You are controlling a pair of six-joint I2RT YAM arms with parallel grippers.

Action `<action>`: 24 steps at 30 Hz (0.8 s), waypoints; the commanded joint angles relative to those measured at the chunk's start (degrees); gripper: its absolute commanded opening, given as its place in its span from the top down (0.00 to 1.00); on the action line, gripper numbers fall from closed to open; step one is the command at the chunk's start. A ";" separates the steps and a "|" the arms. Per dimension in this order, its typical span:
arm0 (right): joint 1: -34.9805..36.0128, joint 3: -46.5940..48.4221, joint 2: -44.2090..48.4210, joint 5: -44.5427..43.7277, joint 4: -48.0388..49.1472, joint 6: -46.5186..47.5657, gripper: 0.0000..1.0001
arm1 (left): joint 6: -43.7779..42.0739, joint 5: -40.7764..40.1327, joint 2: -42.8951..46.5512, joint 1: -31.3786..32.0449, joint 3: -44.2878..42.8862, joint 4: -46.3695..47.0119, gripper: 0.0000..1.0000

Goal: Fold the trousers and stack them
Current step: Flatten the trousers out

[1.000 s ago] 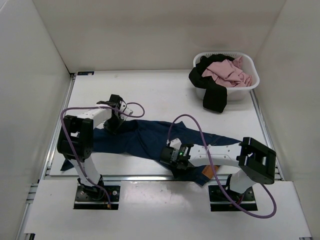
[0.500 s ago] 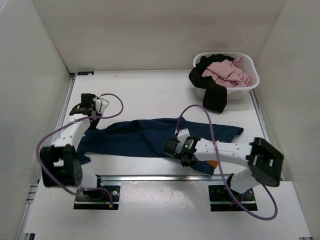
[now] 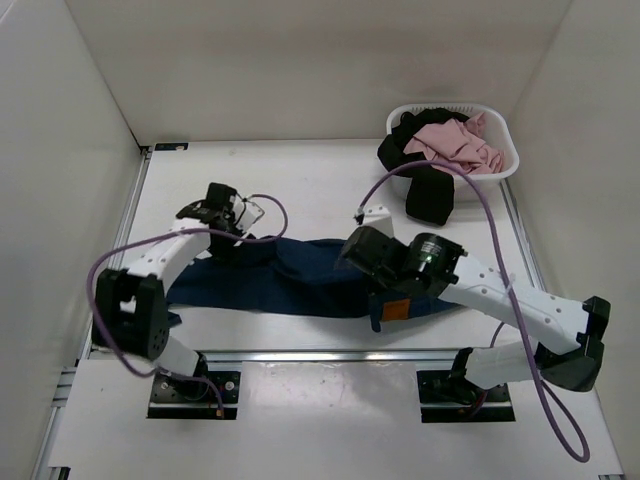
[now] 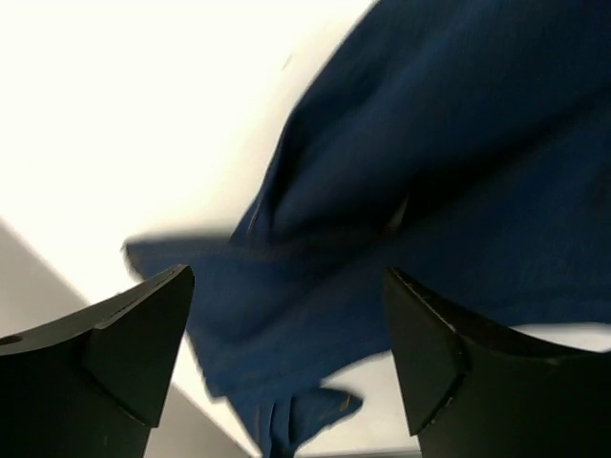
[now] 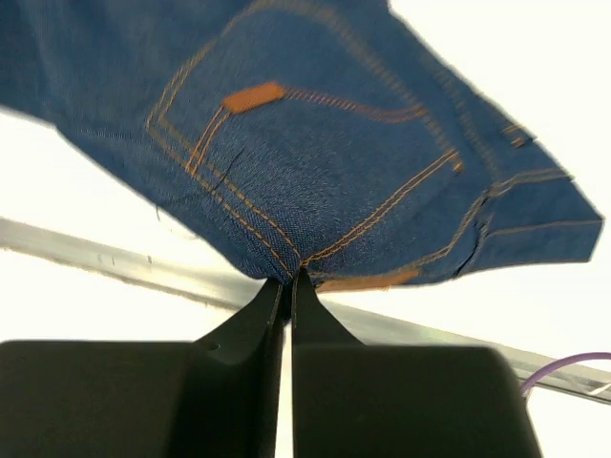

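1. Jaws on the left stand spread above the trousers (image 3: 280,280).
2. Jaws on the right are pressed together, pinching the trousers' waist end beside a back pocket (image 5: 315,143).
3. Trousers stretch across the desk's (image 3: 320,185) near half.

Trousers (image 3: 270,285) on table (image 3: 310,190), stretched left to right near front edge. Basket (image 3: 505,165) in back right corner, clothes (image 3: 450,145) inside.

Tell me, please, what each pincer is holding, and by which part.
Right pincer: shut on the trousers at the edge beside the back pocket. Left pincer: open above them, holding nothing.
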State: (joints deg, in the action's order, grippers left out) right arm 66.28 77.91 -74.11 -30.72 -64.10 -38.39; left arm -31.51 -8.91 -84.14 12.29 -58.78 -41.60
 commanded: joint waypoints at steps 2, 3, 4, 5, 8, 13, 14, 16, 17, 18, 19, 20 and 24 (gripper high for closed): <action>-4.13 5.76 3.87 -4.17 -4.90 3.67 1.00 | 3.29 0.74 -7.69 2.81 -5.19 3.54 0.07; -4.75 5.76 4.40 -4.17 -4.03 4.20 1.00 | 3.29 0.73 -9.36 2.82 -5.90 3.55 0.06; -5.37 5.76 4.41 -4.17 -3.41 4.20 1.00 | 3.29 1.34 -12.51 3.43 -7.21 4.07 0.06; -6.50 5.76 5.19 -4.17 -3.40 4.20 1.00 | 3.29 2.13 -13.76 3.44 -7.22 4.08 0.06; -7.66 6.29 5.20 -4.70 -3.40 4.20 1.00 | 3.29 5.03 -17.10 4.66 -7.22 4.08 0.09; -8.80 9.88 5.20 -7.25 -5.15 3.59 1.00 | 4.35 1.10 -17.22 4.15 -6.53 4.08 0.86; -8.80 10.59 5.81 -7.25 -6.55 2.80 1.00 | 4.35 -0.31 -15.55 4.14 -6.52 3.38 0.86; -8.80 12.26 5.81 -5.33 -8.75 0.44 1.00 | 3.74 -5.38 -8.20 3.62 -5.73 1.02 0.86; -8.80 14.01 6.34 -3.58 -11.29 -0.71 1.00 | 2.69 -6.72 -5.19 3.61 -5.03 -0.39 0.86; -8.28 14.72 6.95 -1.64 -12.45 -1.85 1.00 | 1.90 -7.35 -2.03 3.61 -5.02 -2.32 0.86; -6.53 15.42 6.96 0.12 -13.24 -3.78 1.00 | 0.41 -7.35 1.05 3.09 -5.02 -4.69 0.86; -4.95 16.04 7.57 1.96 -13.25 -4.40 1.00 | -0.22 -6.31 6.56 2.56 -7.46 -9.93 0.86; -2.38 23.94 6.61 4.70 -13.94 -3.89 1.00 | -3.03 -4.80 13.91 2.04 -14.06 -20.25 0.86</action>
State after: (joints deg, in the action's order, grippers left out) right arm 63.37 95.70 -68.62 -28.45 -76.79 -40.69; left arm -31.64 -12.08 -75.70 15.03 -67.77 -52.36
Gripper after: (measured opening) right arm 0.013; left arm 0.156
